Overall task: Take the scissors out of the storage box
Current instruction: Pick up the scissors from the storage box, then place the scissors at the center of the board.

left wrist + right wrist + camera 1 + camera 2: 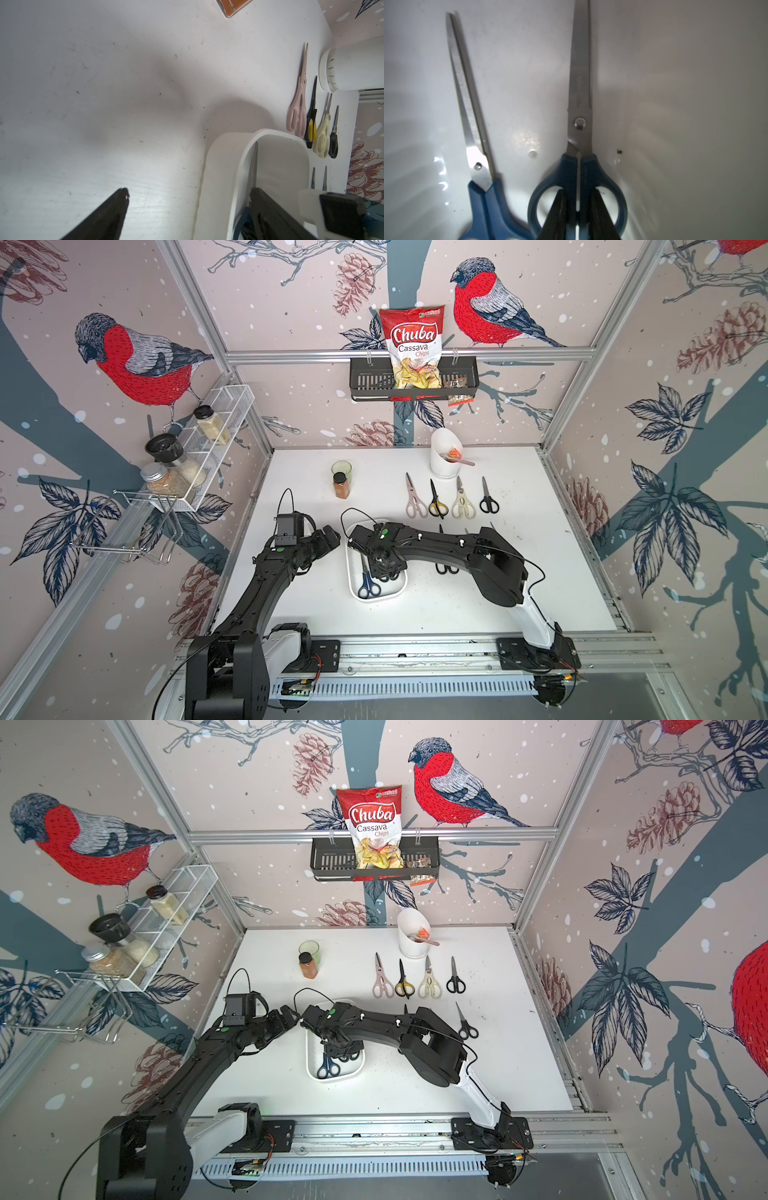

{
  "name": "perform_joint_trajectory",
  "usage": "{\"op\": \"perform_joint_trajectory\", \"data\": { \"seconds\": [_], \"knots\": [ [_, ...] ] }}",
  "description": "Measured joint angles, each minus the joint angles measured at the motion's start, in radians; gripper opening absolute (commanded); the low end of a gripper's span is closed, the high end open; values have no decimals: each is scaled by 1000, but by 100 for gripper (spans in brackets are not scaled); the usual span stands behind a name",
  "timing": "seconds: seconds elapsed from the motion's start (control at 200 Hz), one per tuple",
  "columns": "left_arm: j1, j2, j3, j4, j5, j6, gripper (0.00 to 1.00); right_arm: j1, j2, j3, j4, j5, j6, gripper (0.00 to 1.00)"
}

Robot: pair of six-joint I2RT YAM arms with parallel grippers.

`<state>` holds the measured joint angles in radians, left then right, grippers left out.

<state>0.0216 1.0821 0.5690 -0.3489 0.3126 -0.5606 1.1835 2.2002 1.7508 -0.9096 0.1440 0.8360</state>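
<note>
- The right hand [577, 192] is clenched on the broad blue scissors [580, 108] inside the storage box [395, 591], one finger through each loop and pinching the bars between. Gripped that far from the blades, the pair may pivot tip-down on lifting and catch the box's wall.
- The slim blue scissors [467, 104] lie just beside them in the box, handles nearly touching, so they may drag along.
- The left hand [189, 189] is spread wide just left of the box, gripping nothing, so the light box may slide or rise.
- A dropped pair may scatter the row of scissors [437, 502] on the bench [561, 564].
</note>
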Motion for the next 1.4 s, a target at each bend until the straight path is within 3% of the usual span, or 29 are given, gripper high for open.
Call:
{"op": "perform_joint_trajectory", "data": {
  "seconds": [0.285, 0.535, 1.0, 1.401],
  "knots": [
    [1, 5, 0, 0, -2, 3, 95, -13, -82, 114, -41, 5, -25, 0],
    [1, 32, 33, -3, 2, 3, 95, -20, -185, 102, -40, 5, -38, 0],
    [-10, 70, 88, -6, 53, -2, 95, -127, -486, -285, 8, 31, -49, 0],
    [-13, 56, 105, -41, 43, -10, 95, -154, -445, -451, 112, 48, -53, 0]
  ]
}}
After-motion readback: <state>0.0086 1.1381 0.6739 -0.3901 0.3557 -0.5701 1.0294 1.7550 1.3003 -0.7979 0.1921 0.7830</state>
